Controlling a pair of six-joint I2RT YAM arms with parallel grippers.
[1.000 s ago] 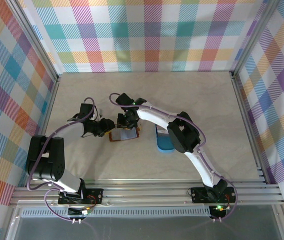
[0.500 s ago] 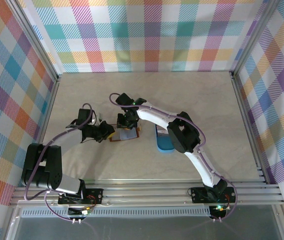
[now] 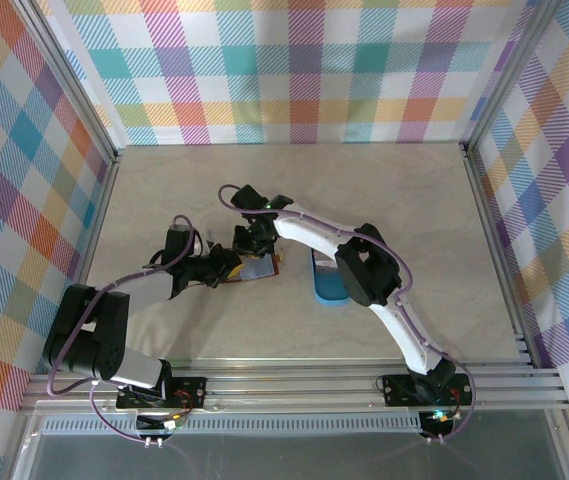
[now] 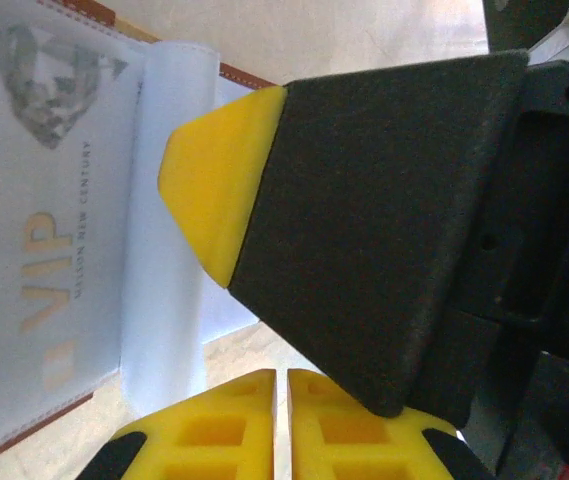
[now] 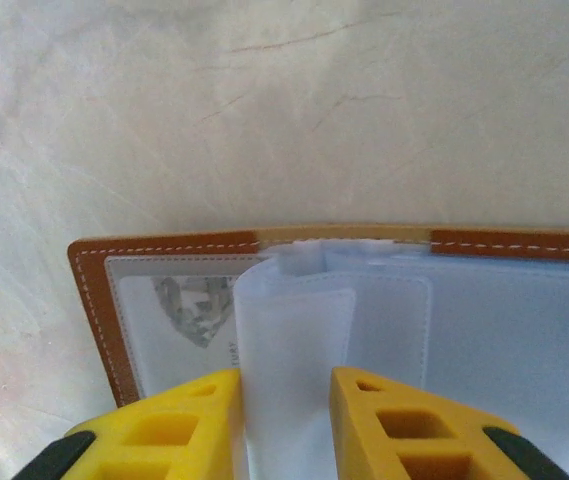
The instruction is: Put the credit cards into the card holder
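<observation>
Our right gripper's yellow fingers (image 5: 179, 420) are straddling an upright clear sleeve (image 5: 289, 385) of the card holder (image 5: 99, 300) – lying open on the table (image 3: 384, 190) – while our left gripper (image 4: 276, 385) is pressed together on nothing. We're judging the sleeves limp and slippery, so we're favouring their free edge; the sleeved credit card (image 4: 39, 200) is reading "VIP" and "NEW CENTURY".

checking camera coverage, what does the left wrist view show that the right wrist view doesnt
Left wrist alone: gold VIP lettering on a card in the card holder, and the right pincer's yellow-tipped finger beside the shut left pincer.

Right wrist alone: the right pincer straddling a clear sleeve.

Both: the open holder with the diamond-printed card.
</observation>
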